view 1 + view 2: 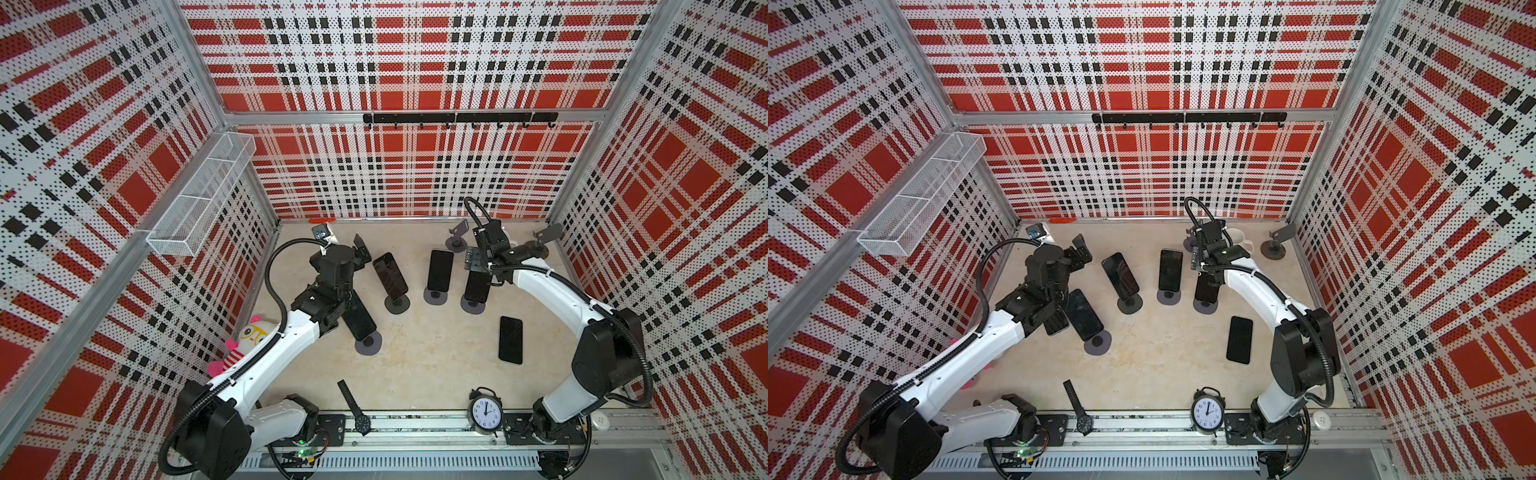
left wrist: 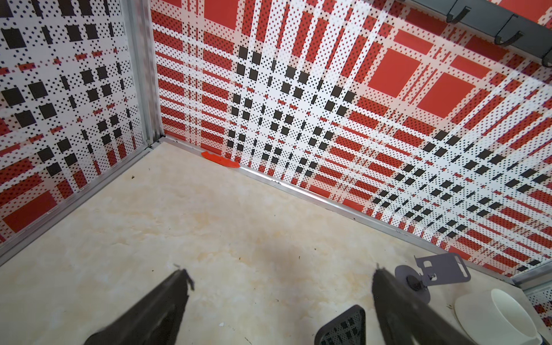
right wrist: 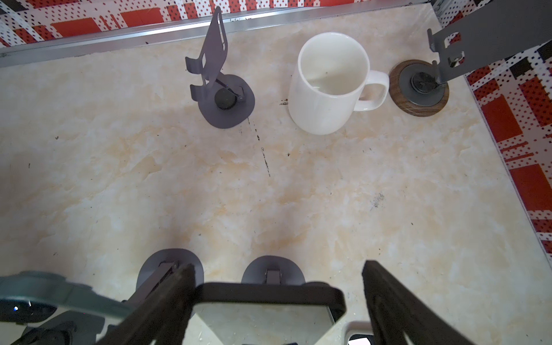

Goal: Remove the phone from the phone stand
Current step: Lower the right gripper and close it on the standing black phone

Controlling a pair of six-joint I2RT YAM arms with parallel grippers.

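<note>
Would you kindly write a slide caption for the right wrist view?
Open right gripper straddling a stand-mounted phone; white mug and an empty stand beyond.

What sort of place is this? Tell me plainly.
Probably a robot test cell, not a home: perforated plaid panel walls on aluminium framing, two robot arms bolted to a front rail, and staged phones on stands.

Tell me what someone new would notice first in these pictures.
The red, black and white plaid walls surround everything. Mid-table, four dark phones lean on stands in a row, and the right gripper hangs open over the rightmost phone. Another phone lies flat at right; an alarm clock stands at the front rail.
</note>
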